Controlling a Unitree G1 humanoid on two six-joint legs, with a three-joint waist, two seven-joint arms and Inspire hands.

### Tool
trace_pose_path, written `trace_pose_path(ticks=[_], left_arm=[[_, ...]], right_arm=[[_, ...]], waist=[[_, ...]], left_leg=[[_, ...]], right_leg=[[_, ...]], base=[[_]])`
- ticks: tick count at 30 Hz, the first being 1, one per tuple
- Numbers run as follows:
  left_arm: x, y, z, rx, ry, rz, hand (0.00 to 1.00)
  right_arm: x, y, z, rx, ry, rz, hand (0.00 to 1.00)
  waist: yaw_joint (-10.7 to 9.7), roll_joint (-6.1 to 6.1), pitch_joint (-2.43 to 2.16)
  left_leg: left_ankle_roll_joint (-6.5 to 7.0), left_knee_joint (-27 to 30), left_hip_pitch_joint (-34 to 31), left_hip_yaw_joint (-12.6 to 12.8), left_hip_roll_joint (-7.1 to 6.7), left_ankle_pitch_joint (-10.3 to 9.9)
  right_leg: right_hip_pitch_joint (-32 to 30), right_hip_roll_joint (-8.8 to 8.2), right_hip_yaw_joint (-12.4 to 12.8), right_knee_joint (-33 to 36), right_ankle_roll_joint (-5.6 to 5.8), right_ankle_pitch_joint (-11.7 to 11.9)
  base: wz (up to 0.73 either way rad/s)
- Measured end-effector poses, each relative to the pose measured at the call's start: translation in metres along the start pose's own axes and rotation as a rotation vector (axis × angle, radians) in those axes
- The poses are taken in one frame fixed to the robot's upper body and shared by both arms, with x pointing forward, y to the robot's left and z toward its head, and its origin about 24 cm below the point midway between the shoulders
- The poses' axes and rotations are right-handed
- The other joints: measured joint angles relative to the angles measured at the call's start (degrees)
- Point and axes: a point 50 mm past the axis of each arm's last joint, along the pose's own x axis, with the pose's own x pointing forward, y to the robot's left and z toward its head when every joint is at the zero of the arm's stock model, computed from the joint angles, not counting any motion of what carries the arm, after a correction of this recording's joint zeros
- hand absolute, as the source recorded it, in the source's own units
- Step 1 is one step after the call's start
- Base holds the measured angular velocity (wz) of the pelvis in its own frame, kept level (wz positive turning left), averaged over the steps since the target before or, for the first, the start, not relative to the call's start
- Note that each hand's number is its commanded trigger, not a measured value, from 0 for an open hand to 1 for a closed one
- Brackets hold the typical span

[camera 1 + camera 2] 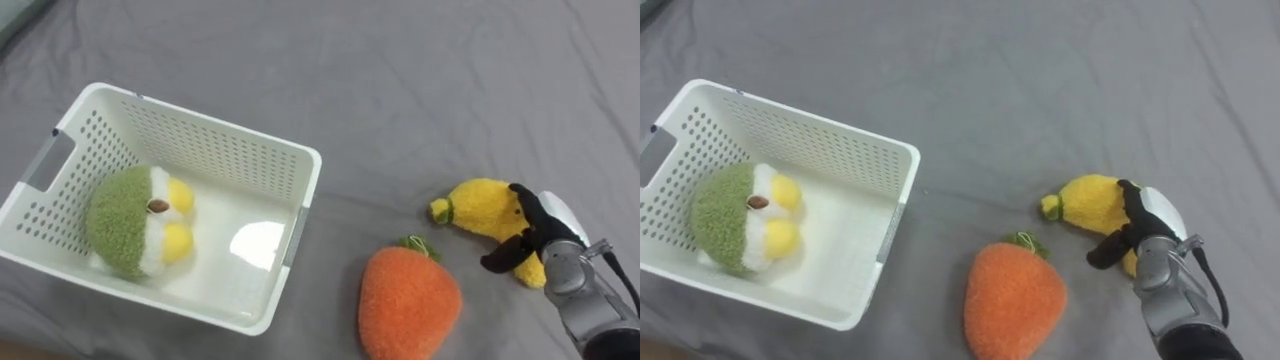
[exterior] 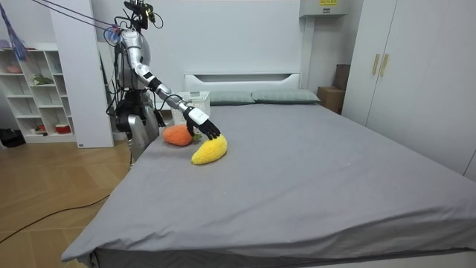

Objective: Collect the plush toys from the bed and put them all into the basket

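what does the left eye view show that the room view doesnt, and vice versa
Left eye view: the inside of the white basket, with a green and yellow plush toy lying in it. Room view: the robot standing beside the bed, pillows at its head, a shelf, a wardrobe. Both: the right hand open over the yellow banana toy, the orange carrot toy beside it.

A: Any legible text or numbers?
B: None. Yellow label [image 2: 326,2] on the white wall unit [image 2: 316,10], 1 o'clock in the room view, print too small to read.
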Motion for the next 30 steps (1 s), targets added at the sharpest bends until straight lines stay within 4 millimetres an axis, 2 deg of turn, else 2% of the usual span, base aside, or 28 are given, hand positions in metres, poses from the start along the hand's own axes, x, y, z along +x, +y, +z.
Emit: trace_pose_path(ticks=[5,15,21,23,27,30], left_arm=[[-0.001,-0.003,0.003,0.019,-0.015,-0.012,0.00],[-0.001,-0.004,0.003,0.037,-0.022,-0.018,0.00],[-0.001,-0.003,0.004,0.056,-0.033,-0.022,0.00],[0.000,-0.002,0.005,0.042,-0.036,-0.020,0.00],[0.000,-0.004,0.008,0.053,-0.048,-0.027,0.00],[0.000,-0.007,0.015,0.069,-0.075,-0.038,0.00]], right_arm=[[0.000,0.000,-0.014,-0.149,0.036,0.008,0.00],[0.001,-0.004,-0.024,-0.224,0.077,-0.023,0.00],[-0.001,-0.007,-0.037,-0.242,0.128,-0.088,0.00],[-0.002,-0.010,-0.041,-0.262,0.144,-0.130,0.00],[0.001,-0.017,-0.037,-0.269,0.136,-0.189,0.00],[0.006,-0.027,-0.025,-0.271,0.113,-0.247,0.00]], waist=[[0.9,0.02,0.02],[0.6,0.16,0.03],[0.8,1.11,0.02],[0.9,1.72,0.27],[1.0,2.35,0.43],[1.1,2.72,0.44]], left_leg=[[-0.03,0.3,-0.2,-0.1,0.00,0.1],[-0.03,0.6,-1.2,-1.4,-0.12,0.2],[0.09,0.6,-1.2,-1.7,-0.38,0.4],[0.22,0.5,-1.3,-1.7,-0.51,0.6],[0.44,0.4,-2.8,-1.6,-0.75,1.1],[0.55,0.3,-4.6,-1.4,-0.83,1.8]], right_leg=[[0.0,-0.02,-0.5,0.0,-0.01,0.0],[-0.2,-0.21,-2.4,0.0,-0.11,0.1],[-0.1,-0.45,-3.0,0.0,-0.10,0.1],[-0.1,-0.60,-3.0,0.0,-0.08,0.0],[-1.8,-0.92,-3.0,0.3,0.06,0.1],[-4.4,-1.30,-2.9,1.9,0.02,0.1]], base=[[0.02],[0.08],[0.04],[0.05],[-0.01],[-0.01]])
